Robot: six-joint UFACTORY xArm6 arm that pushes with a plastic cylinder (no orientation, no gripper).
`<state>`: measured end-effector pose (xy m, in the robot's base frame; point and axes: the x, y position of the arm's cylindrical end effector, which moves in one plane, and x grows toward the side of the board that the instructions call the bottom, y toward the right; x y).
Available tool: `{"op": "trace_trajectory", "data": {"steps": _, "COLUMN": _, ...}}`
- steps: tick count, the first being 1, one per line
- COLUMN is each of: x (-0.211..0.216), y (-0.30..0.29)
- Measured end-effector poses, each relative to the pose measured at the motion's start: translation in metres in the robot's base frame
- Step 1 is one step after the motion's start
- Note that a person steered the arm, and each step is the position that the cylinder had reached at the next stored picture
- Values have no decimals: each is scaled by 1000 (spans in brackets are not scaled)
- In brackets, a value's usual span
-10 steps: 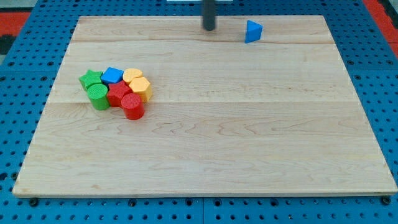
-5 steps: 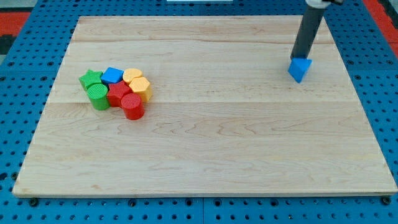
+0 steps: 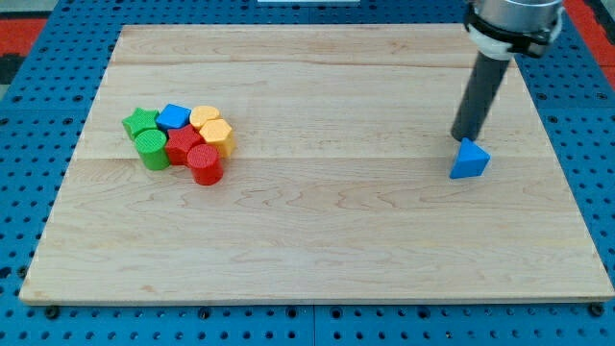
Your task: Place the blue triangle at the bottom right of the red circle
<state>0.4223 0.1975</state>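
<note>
The blue triangle (image 3: 469, 160) lies on the wooden board at the view's right, a little above mid-height. My tip (image 3: 466, 136) is right at its top edge, touching or nearly touching it. The red circle (image 3: 206, 165) stands at the view's left, at the bottom right corner of a tight cluster of blocks, far from the triangle.
The cluster holds a green star (image 3: 140, 122), a green cylinder (image 3: 151, 149), a blue block (image 3: 174, 117), a red block (image 3: 182, 144) and two yellow blocks (image 3: 205, 116) (image 3: 217, 135). The board's right edge (image 3: 567, 183) runs near the triangle.
My tip went from the view's top centre to the right and then downward. The blue triangle was pushed from the top of the board down and to the right.
</note>
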Motion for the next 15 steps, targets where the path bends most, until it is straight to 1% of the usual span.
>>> {"op": "trace_trajectory", "data": {"steps": 1, "x": 39, "y": 4}}
{"op": "trace_trajectory", "data": {"steps": 2, "x": 66, "y": 2}}
{"op": "trace_trajectory", "data": {"steps": 3, "x": 86, "y": -22}}
{"op": "trace_trajectory", "data": {"steps": 4, "x": 86, "y": -119}}
{"op": "trace_trajectory", "data": {"steps": 5, "x": 84, "y": -146}}
{"op": "trace_trajectory", "data": {"steps": 6, "x": 63, "y": -109}}
{"op": "trace_trajectory", "data": {"steps": 7, "x": 55, "y": -110}}
{"op": "trace_trajectory", "data": {"steps": 8, "x": 45, "y": -143}}
{"op": "trace_trajectory", "data": {"steps": 9, "x": 34, "y": -163}}
{"op": "trace_trajectory", "data": {"steps": 10, "x": 13, "y": -179}}
{"op": "trace_trajectory", "data": {"steps": 12, "x": 4, "y": -205}}
{"op": "trace_trajectory", "data": {"steps": 13, "x": 8, "y": -234}}
{"op": "trace_trajectory", "data": {"steps": 14, "x": 58, "y": -235}}
{"op": "trace_trajectory", "data": {"steps": 15, "x": 72, "y": -252}}
